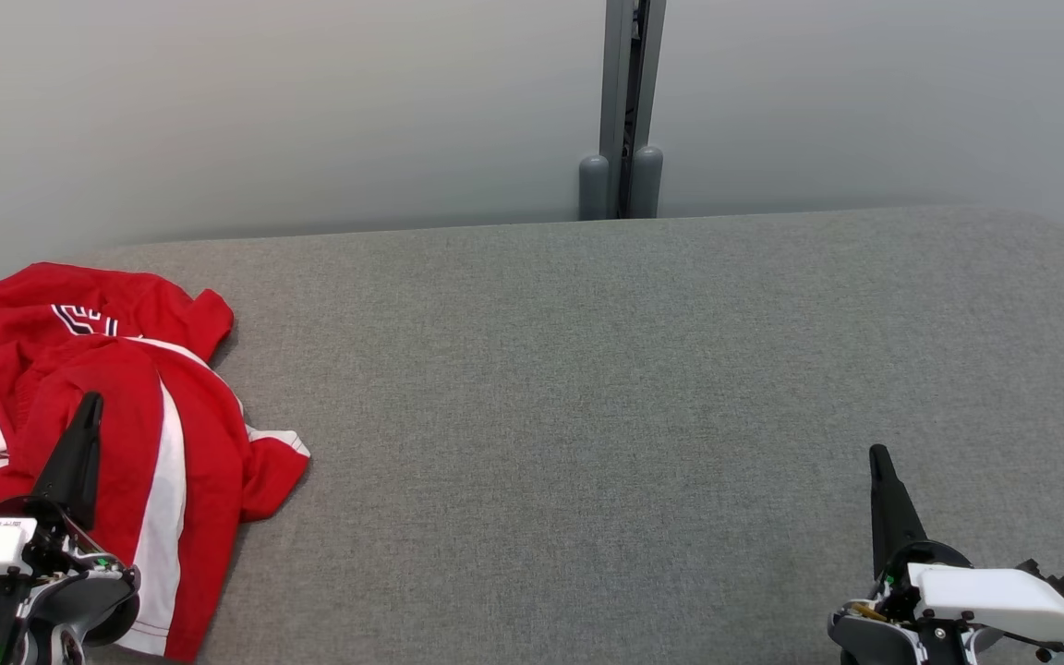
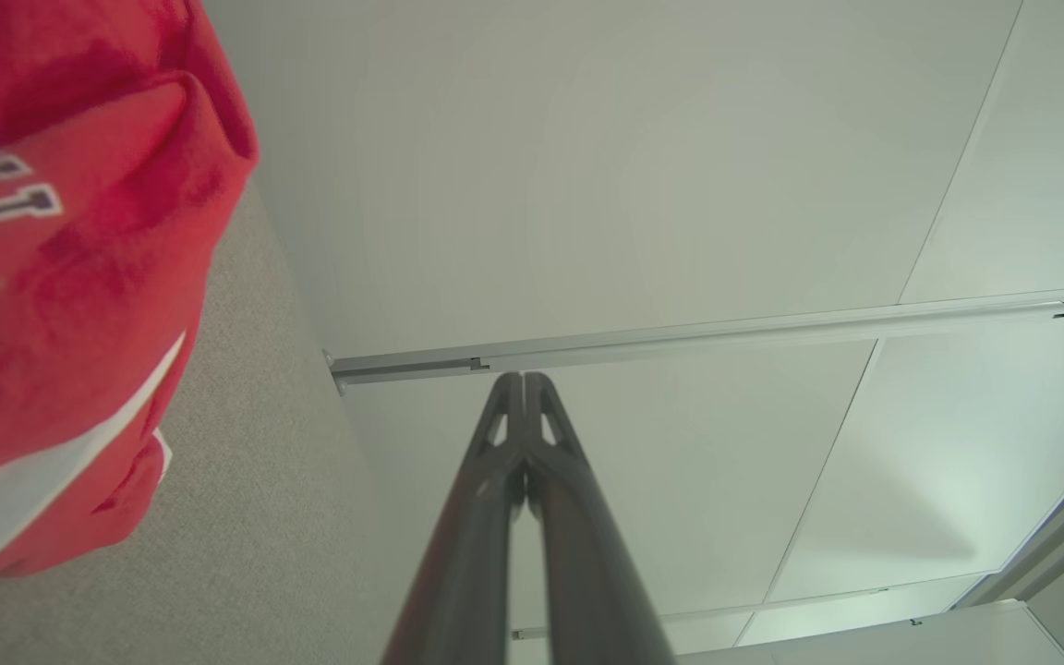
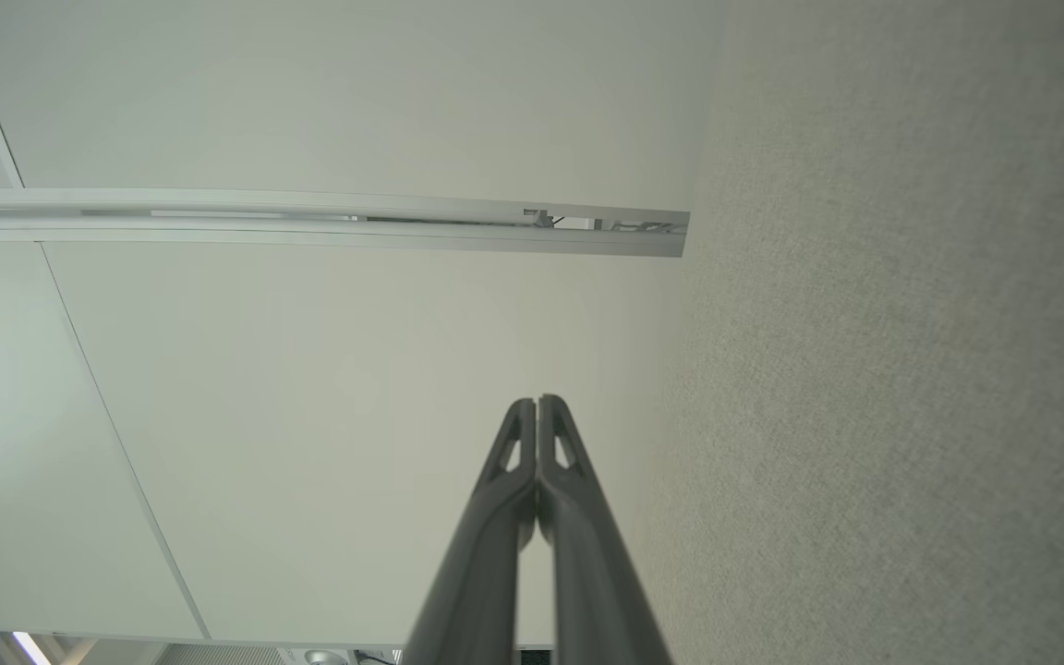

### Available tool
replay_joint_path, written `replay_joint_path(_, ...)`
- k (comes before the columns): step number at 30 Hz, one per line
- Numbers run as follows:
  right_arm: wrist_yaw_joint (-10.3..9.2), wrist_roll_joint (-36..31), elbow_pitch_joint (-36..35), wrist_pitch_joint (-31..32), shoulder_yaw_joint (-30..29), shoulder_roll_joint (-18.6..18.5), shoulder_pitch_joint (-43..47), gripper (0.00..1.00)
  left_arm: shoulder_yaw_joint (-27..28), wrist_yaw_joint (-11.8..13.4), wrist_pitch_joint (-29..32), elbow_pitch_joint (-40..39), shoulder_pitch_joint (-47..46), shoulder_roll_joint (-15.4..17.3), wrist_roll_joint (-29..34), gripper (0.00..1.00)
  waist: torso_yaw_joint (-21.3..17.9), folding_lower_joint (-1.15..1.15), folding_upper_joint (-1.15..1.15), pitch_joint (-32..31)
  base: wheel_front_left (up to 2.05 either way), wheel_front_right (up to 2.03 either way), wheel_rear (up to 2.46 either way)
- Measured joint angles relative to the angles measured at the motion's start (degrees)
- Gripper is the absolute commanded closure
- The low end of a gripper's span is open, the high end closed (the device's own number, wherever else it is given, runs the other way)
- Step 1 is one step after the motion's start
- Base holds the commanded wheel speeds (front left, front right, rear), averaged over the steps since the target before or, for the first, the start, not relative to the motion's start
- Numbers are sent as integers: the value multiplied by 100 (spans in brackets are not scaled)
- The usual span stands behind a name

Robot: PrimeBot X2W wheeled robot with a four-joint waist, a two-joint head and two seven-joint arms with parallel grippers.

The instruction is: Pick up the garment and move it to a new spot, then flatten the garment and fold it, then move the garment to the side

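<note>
A crumpled red garment (image 1: 139, 388) with white stripes lay at the far left of the grey fabric desk (image 1: 587, 416). Your left end effector (image 1: 90, 402) overlapped the garment in the head view, its two dark fingers pressed together and holding nothing. Your right end effector (image 1: 879, 453) was over bare desk, well apart from the garment, also closed and empty.

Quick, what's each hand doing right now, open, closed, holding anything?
Left hand: closed, empty, not gripping the red garment.
Right hand: closed, holding nothing.
</note>
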Motion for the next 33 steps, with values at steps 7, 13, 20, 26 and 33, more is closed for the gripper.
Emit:
replay_joint_path(7,0,0,0,0,1,0,0,100,0,0,1,0,0,0,0,100,0,0,0,0,0,0,0)
replay_joint_path(13,-9,0,202,0,27,44,192,0,-11,2,1,207,287,-175,0,0,0,0,0,0,0,0,0)
replay_joint_path(20,-22,58,131,10,-10,47,265,0,-244,3,-357,126,406,-229,-7,0,2,0,0,2,0,0,0)
replay_joint_path(26,-22,90,30,10,-59,47,243,0,-432,3,-627,-26,407,-227,-4,0,3,0,0,3,0,0,0)
replay_joint_path(33,-22,180,-154,44,-132,45,179,0,-605,3,-982,-221,410,-227,96,0,4,0,0,3,0,0,0)
